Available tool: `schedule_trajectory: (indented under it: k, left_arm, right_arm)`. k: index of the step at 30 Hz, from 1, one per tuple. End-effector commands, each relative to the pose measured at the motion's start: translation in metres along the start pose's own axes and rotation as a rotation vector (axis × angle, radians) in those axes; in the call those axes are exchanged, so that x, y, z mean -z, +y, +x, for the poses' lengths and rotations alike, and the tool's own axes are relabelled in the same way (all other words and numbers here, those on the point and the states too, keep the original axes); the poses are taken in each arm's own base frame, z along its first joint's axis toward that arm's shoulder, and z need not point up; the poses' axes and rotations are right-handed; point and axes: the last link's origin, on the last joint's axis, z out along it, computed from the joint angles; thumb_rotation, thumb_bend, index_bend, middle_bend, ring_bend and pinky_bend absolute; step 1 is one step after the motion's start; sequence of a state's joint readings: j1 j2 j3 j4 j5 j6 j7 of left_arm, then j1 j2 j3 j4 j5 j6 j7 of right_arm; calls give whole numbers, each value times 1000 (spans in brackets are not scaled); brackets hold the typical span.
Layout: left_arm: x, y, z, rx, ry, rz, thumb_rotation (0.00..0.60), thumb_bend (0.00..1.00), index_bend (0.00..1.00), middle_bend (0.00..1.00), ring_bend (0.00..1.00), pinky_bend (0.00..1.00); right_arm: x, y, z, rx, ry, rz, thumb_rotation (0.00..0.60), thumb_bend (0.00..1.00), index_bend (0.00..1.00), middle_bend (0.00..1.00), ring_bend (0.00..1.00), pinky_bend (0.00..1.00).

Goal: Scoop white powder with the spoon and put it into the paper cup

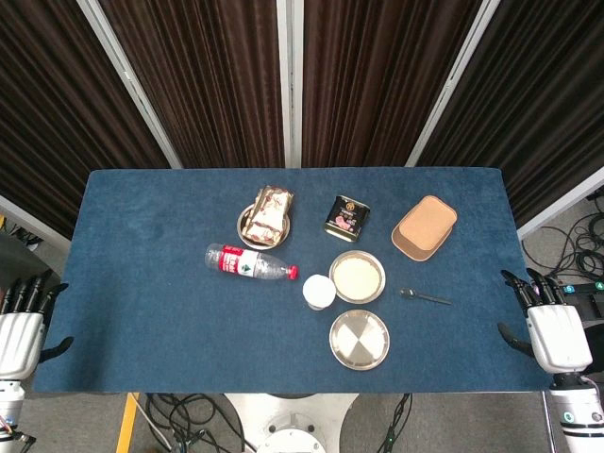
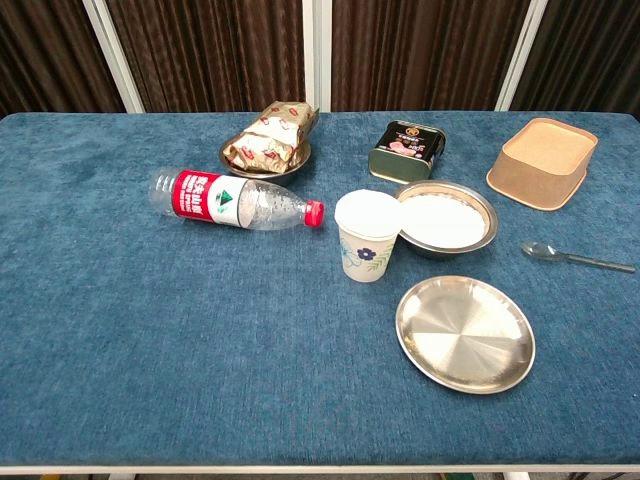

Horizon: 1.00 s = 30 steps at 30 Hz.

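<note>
A metal bowl (image 1: 358,276) (image 2: 446,220) of white powder sits mid-table. Touching its left side stands a white paper cup (image 1: 319,292) (image 2: 367,237) with a flower print, upright. A small spoon (image 1: 425,297) (image 2: 575,257) lies flat on the cloth to the right of the bowl, bowl end pointing left. My left hand (image 1: 23,326) hangs off the table's left edge, fingers apart and holding nothing. My right hand (image 1: 550,326) is off the right edge, likewise with fingers spread and nothing in it. Neither hand shows in the chest view.
An empty steel plate (image 1: 360,339) (image 2: 464,332) lies in front of the bowl. A water bottle (image 1: 251,263) (image 2: 235,199) lies on its side left of the cup. Behind are a snack dish (image 1: 264,216) (image 2: 266,144), a dark tin (image 1: 347,216) (image 2: 406,148) and a brown box (image 1: 425,227) (image 2: 543,161).
</note>
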State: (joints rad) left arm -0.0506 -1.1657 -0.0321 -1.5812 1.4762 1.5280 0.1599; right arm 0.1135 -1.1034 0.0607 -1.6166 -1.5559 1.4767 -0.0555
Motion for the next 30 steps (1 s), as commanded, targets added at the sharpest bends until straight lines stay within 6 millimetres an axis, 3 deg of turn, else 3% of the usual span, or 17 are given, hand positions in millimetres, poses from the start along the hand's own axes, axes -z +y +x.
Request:
schedule_trajectory:
  k: [1, 8, 13, 20, 30]
  left_arm:
    - [0, -1, 0, 0, 5, 7, 600, 33, 254, 159, 104, 65]
    - [-1, 0, -1, 10, 7, -4, 600, 33, 254, 159, 104, 65]
    - [-3, 1, -1, 13, 7, -16, 600, 33, 254, 159, 104, 66]
    - [-4, 1, -3, 18, -1, -18, 600, 33, 254, 159, 104, 65]
    - [-7, 1, -6, 23, -17, -28, 600, 33, 254, 159, 104, 66]
  right_arm:
    - [-1, -1, 0, -3, -1, 4, 600, 149, 134, 274, 80, 169]
    - [-4, -7, -3, -25, -36, 17, 600, 148, 177, 309, 87, 165]
    - [-25, -18, -17, -30, -92, 38, 600, 149, 299, 376, 91, 129]
    - [-65, -25, -62, -27, -221, 15, 600, 175, 335, 406, 91, 100]
    - [-98, -27, -113, 0, -335, -12, 600, 236, 410, 462, 122, 89]
